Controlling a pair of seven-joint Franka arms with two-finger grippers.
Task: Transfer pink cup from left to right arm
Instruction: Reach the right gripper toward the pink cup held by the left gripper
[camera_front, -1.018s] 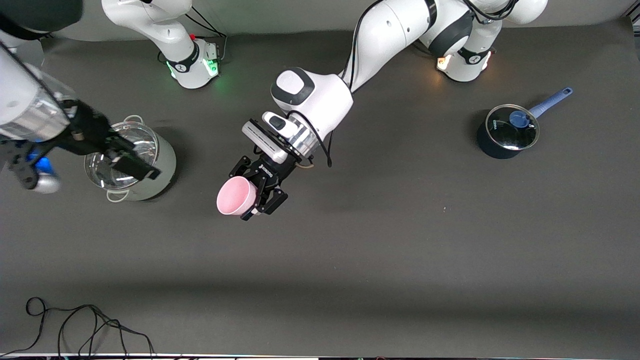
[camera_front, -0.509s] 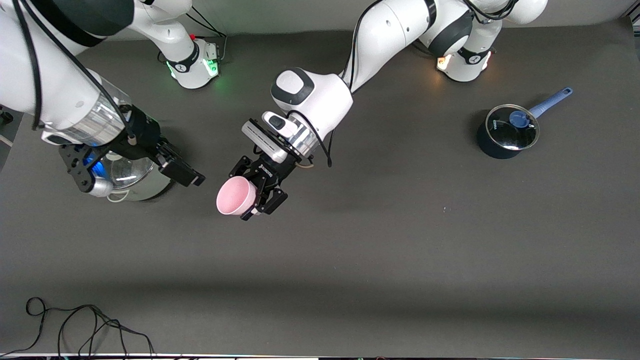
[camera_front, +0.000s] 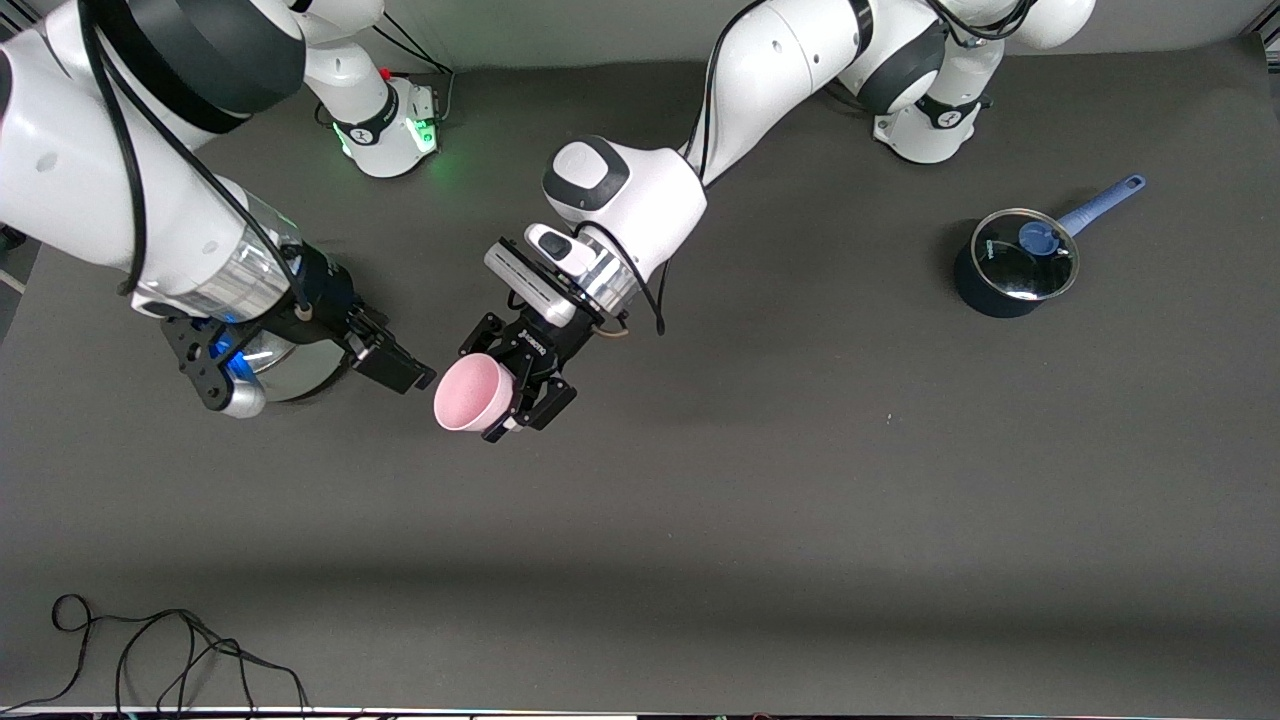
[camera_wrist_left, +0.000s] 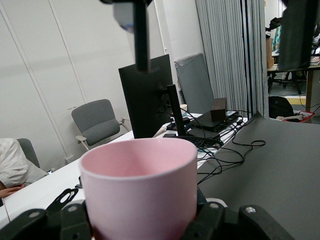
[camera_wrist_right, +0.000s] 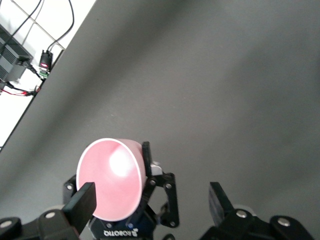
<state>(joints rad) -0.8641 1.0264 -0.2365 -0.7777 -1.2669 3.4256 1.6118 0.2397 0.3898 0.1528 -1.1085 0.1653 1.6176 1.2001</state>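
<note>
Above the tabletop's (camera_front: 800, 480) middle, the left claw (camera_front: 515, 385) clasps the cup (camera_front: 470, 392) tilted mouth-first toward the right claw (camera_front: 395, 370), spread wide just beside it, presumably to receive it.

The pink cup (camera_front: 470, 392) looked like smooth plastic with a soft sheen, a pale highlight inside it. The table (camera_front: 800, 480) under it wore a matt dark grey covering. Beside the cup, toward the right arm's end, the pot (camera_front: 300, 365) had a smooth off-white body. Toward the left arm's end, the dark saucepan (camera_front: 1005, 270) carried a glossy glass lid (camera_front: 1025, 268) and a matt blue handle (camera_front: 1100, 203).
</note>
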